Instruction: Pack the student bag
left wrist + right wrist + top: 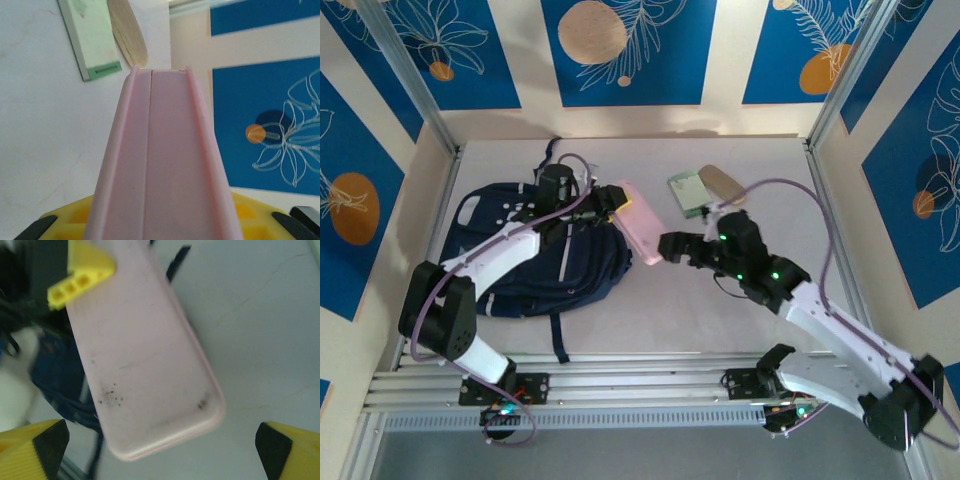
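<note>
**Figure: Left gripper holding a pink case beside the student bag, right gripper open at its free end**

Overhead view. The student bag, navy blue with pale patches, lay flat on the left half of the white table, with a dark strap trailing toward the near edge. The left arm reached over the bag. The left gripper sat just past the bag's right edge, closed on the upper end of a pink case. The case slanted down and to the right, beside the bag. The right gripper stood just beside the case's lower end, its jaws spread wide with nothing between them. A green notepad and a tan flat piece lay side by side toward the far right of the table, apart from the bag.

Left wrist view. The pink case ran straight out from between the yellow fingers of the left gripper, narrow edge up. Beyond it, the green notepad and the tan flat piece rested on the table.

Right wrist view. The broad face of the pink case showed dark specks near its rounded end. One yellow finger of the left gripper pressed against its upper part. The right gripper was fully spread, and its black-padded fingertips stood clear of the case on either side. Dark blue fabric of the student bag lay behind the case at left.
</note>
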